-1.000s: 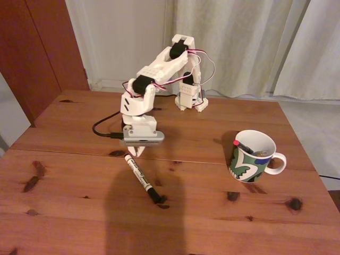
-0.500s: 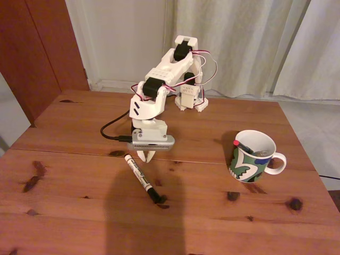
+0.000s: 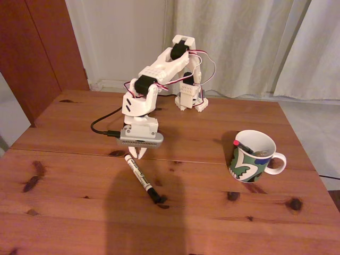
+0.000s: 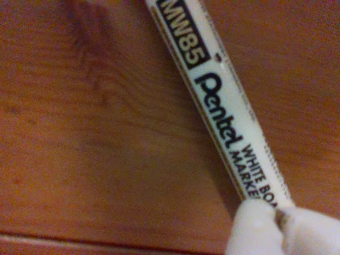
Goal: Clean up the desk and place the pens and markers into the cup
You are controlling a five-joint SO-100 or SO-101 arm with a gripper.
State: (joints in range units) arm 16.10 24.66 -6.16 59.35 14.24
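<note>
A white marker (image 3: 141,177) with a black cap lies slanted on the desk (image 3: 64,212), cap end nearest the camera. My gripper (image 3: 139,153) points down just right of the marker's far end, its tips drawn together. In the wrist view the marker (image 4: 223,111), printed with Pentel text, runs from the top to the bottom right. There my gripper (image 4: 279,217) sits over the marker with only a thin seam between the white fingertips (image 4: 255,228). Whether they touch the marker is unclear. The cup (image 3: 249,159) stands at the right, and a black pen with a red end (image 3: 240,145) leans inside it.
A black cable (image 3: 101,127) loops on the desk left of the arm. The arm's base (image 3: 191,101) stands at the desk's far edge, in front of curtains. A dark shadow falls across the near middle of the desk. Bare wood separates the marker from the cup.
Half a second ago the gripper had swung right with its tips slightly apart. It is now back left by the marker's far end with tips together. Marker and cup have not moved.
</note>
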